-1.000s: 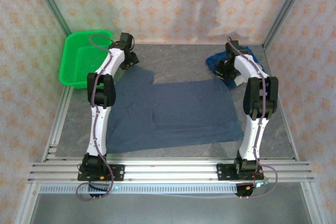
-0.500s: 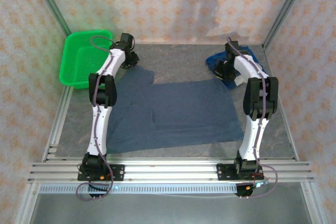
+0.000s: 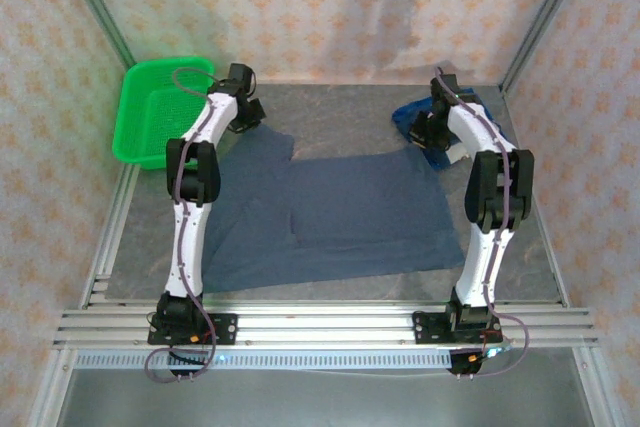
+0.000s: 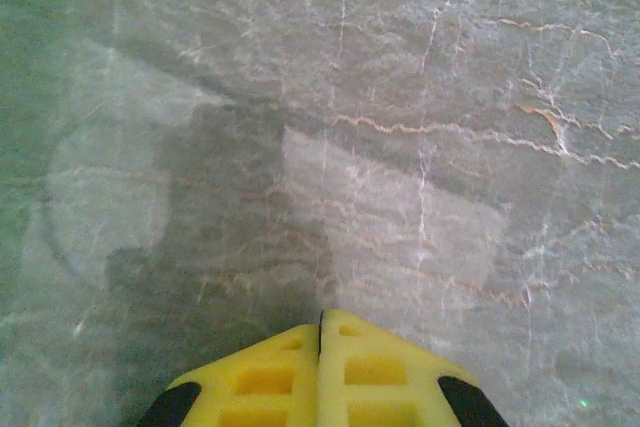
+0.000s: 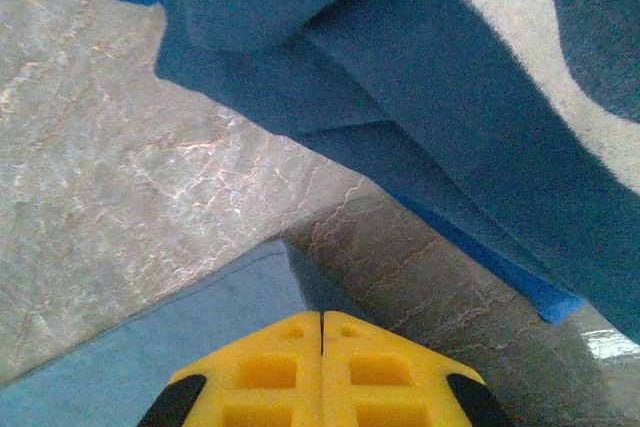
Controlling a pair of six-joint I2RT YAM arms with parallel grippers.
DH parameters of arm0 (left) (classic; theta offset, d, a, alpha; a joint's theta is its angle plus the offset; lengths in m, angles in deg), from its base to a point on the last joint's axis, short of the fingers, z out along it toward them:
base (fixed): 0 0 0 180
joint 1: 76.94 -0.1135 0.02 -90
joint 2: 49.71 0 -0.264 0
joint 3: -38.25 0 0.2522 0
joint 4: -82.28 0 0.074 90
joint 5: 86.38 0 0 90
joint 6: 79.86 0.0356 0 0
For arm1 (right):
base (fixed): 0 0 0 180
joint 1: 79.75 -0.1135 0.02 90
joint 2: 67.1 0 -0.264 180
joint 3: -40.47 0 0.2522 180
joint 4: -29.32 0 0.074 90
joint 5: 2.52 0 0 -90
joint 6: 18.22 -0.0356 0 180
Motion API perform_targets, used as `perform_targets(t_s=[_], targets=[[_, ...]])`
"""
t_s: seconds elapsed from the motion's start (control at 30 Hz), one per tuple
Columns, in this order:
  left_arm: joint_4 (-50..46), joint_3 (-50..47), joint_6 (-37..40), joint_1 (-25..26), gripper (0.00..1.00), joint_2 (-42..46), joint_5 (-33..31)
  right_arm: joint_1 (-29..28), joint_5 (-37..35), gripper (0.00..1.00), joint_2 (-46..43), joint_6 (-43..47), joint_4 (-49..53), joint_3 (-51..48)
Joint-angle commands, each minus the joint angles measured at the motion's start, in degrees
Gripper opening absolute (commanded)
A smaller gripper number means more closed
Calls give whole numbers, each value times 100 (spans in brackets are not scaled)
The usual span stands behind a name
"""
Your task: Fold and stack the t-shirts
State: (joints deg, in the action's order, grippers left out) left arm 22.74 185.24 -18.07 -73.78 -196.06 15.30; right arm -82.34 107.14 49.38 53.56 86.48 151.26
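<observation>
Both sets of jaws are pinched together. The left gripper (image 4: 321, 319) sits over bare table (image 4: 420, 97) with no cloth in it. The right gripper (image 5: 322, 319) is at the far corner of the flat slate shirt (image 3: 350, 212), with the crumpled print shirt (image 5: 330, 77) just beyond. If they lift now, the left probably comes up empty and skews the fold.

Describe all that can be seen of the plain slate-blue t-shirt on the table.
The slate-blue t-shirt is soft, dull, plain cloth without print. It lies spread flat in the middle of the grey table, with one short sleeve reaching toward the far left and a fold edge near its left side. The shut right gripper sits over its far right corner; whether it pinches the cloth cannot be told.
</observation>
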Motion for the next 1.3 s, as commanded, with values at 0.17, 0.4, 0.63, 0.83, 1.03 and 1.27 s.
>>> perform_targets(t_s=[0.17, 0.4, 0.63, 0.83, 1.03, 1.27], targets=[[124, -484, 366, -32, 0, 1211, -448, -13, -182, 0, -353, 42, 23, 246], [223, -1294, 536, -96, 0, 1945, -603, 57, -273, 0, -569, 211, 89, 235], [669, -2565, 692, -132, 0, 2977, -464, 166, -281, 0, -846, 446, 159, -49], [793, -3696, 797, -133, 0, 4119, -665, 298, -367, 0, -1202, 579, 68, -654], [881, -5130, 736, -142, 0, 5398, -806, 398, -491, 0, -1424, 826, 4, -1124], [758, -6739, 345, -154, 0, 6802, -957, 408, -559, 0, -1395, 984, -84, -1434]])
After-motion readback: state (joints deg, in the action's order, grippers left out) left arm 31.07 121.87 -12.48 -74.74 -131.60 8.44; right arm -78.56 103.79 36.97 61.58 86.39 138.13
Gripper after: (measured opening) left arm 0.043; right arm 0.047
